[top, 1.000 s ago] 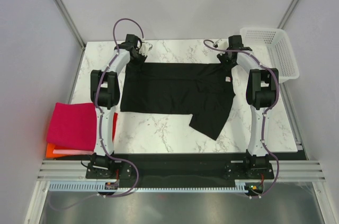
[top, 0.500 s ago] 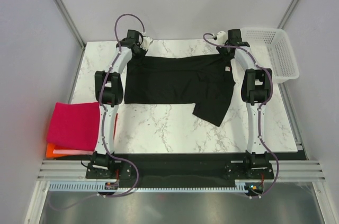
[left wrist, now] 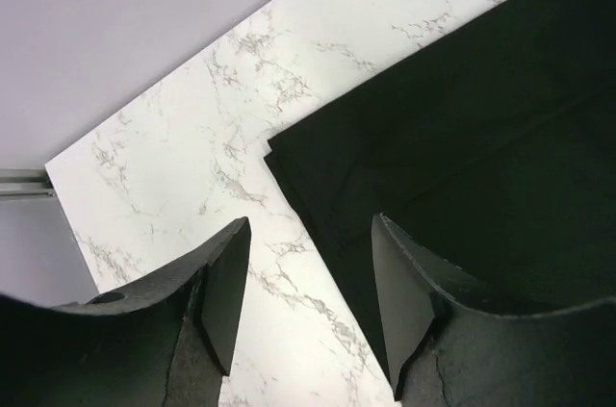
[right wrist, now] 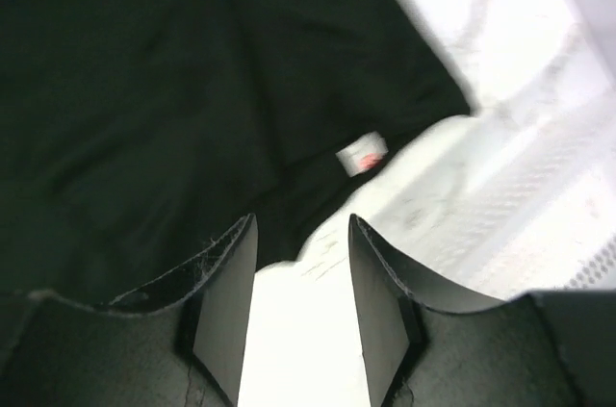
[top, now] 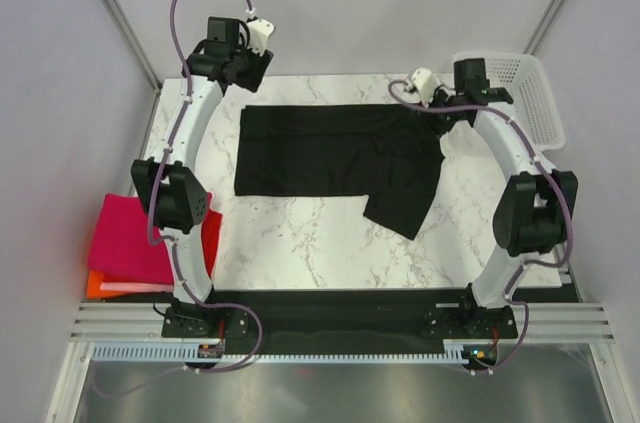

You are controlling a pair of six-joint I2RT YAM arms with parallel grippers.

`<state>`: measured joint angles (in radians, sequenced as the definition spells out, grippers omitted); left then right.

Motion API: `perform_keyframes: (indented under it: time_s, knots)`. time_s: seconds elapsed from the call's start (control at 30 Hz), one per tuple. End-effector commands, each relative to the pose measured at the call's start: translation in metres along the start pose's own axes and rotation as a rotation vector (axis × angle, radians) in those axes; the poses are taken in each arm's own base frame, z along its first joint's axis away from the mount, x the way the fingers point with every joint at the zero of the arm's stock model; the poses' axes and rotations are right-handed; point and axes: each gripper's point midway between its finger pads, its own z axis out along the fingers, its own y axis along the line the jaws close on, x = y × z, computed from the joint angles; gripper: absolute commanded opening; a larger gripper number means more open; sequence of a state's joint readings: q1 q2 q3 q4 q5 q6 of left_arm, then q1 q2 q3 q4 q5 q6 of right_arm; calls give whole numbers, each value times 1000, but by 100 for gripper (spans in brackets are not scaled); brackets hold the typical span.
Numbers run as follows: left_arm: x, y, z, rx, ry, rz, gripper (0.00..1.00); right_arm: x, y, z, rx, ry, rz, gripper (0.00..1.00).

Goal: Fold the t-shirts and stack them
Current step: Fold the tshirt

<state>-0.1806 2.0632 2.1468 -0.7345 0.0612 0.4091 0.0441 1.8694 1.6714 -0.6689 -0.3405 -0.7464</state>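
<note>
The black t-shirt point(top: 330, 153) lies flat on the marble table point(top: 300, 238), folded lengthwise, one sleeve sticking out toward the front right. My left gripper point(top: 245, 63) is open and empty, raised above the table's far left, beyond the shirt's far left corner point(left wrist: 289, 152). My right gripper point(top: 445, 113) is open and empty above the shirt's far right edge; its view shows the black cloth point(right wrist: 192, 89) with a small white label point(right wrist: 362, 156). A folded stack sits at the left edge: magenta-pink shirt point(top: 125, 238) on top, red point(top: 215, 238) and orange point(top: 95, 285) below.
A white mesh basket point(top: 525, 93) stands at the far right corner, close to my right gripper. Grey walls and metal frame posts surround the table. A black strip and rail run along the near edge.
Both grippers have let go of the shirt's far edge and risen; the arms have swung outward. The shirt has shifted a little toward the far side and lies flat.
</note>
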Motion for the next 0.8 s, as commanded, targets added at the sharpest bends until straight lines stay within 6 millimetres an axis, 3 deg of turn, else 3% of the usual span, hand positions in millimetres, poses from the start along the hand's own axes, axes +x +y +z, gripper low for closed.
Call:
perform_keyframes:
  time_s: [0.0,0.03,0.1,0.13,0.27,0.43,0.77]
  knots:
    - [44,-26,14,80,122,-59,61,58,126,-8,-435,99,-204,52]
    - [51,-33,14,105,137,-68,62,88,163,-12,-536,155,-222,52]
    - [61,-41,13,138,160,-82,62,99,188,-25,-573,152,-322,52]
    - [68,-48,12,163,174,-85,62,120,216,-27,-643,177,-389,52]
    - [93,-60,9,195,233,-87,61,131,241,-26,-634,143,-542,52]
    - [127,-70,4,219,308,-119,59,129,250,-25,-629,128,-617,52]
    - [145,-70,-8,206,326,-144,58,145,252,-26,-643,186,-674,54]
